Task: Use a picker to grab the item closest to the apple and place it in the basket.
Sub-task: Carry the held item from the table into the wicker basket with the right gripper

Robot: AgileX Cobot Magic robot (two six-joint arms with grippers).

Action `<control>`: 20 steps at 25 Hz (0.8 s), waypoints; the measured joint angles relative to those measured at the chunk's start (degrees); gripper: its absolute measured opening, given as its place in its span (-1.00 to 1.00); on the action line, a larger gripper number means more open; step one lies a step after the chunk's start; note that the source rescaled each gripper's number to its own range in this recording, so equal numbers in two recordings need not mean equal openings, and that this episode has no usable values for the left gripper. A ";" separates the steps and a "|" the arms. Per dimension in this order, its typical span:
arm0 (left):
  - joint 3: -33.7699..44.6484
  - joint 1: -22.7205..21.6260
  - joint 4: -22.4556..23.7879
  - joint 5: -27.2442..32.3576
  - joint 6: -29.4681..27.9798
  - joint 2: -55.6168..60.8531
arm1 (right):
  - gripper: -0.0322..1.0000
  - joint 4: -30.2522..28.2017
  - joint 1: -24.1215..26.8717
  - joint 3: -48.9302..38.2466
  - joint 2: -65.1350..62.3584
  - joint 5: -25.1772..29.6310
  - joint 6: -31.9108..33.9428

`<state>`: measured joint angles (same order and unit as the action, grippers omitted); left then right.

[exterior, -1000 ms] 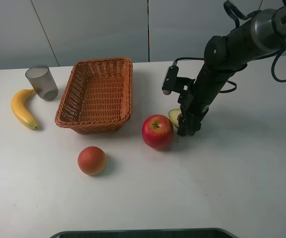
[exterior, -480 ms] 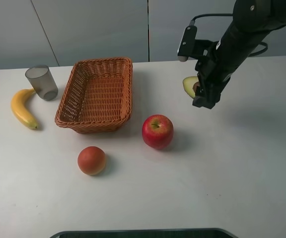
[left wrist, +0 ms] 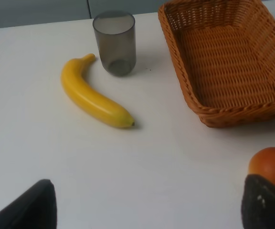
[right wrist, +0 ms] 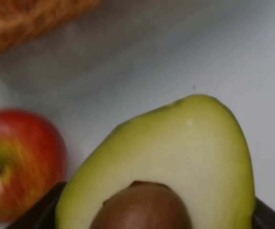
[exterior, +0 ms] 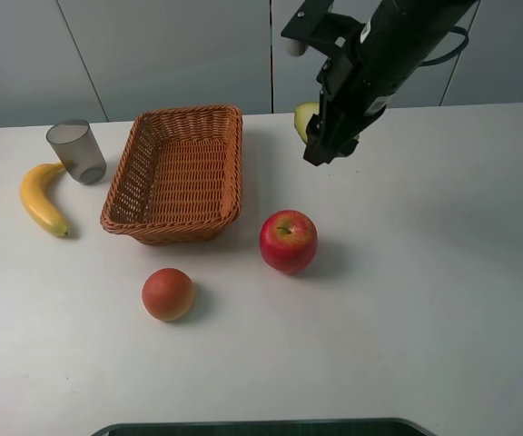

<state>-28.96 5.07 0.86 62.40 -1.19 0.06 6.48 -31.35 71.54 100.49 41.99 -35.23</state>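
Observation:
My right gripper is shut on a halved avocado and holds it in the air, just right of the wicker basket. The right wrist view shows the avocado half close up, pale green flesh with a brown pit, pinched between dark fingers. The red apple sits on the table below and a little left of the gripper, also visible as the blurred apple. The left gripper's dark fingertips stand wide apart low over the table, open, with nothing between them.
A banana and a grey cup lie left of the basket. An orange-red fruit sits in front of the basket, near the left gripper's finger. The white table's right half holds nothing else.
The right gripper lifted the avocado half from beside the apple, rising and swinging back, then left toward the basket. The left arm and other objects stayed still.

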 joint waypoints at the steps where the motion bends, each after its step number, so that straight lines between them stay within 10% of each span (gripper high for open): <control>1: 0.00 0.00 0.00 0.00 0.00 0.00 | -0.89 0.00 -1.16 1.26 0.71 0.00 1.24; 11: 0.00 0.00 0.00 0.00 0.00 0.00 | -0.89 0.00 -10.46 16.81 10.59 -0.53 9.07; 20: 0.00 0.00 0.00 0.00 0.00 0.00 | -0.89 0.40 -14.55 22.20 17.87 -12.96 13.23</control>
<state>-28.96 5.07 0.86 62.40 -1.19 0.06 6.88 -45.91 93.74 118.36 29.02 -22.00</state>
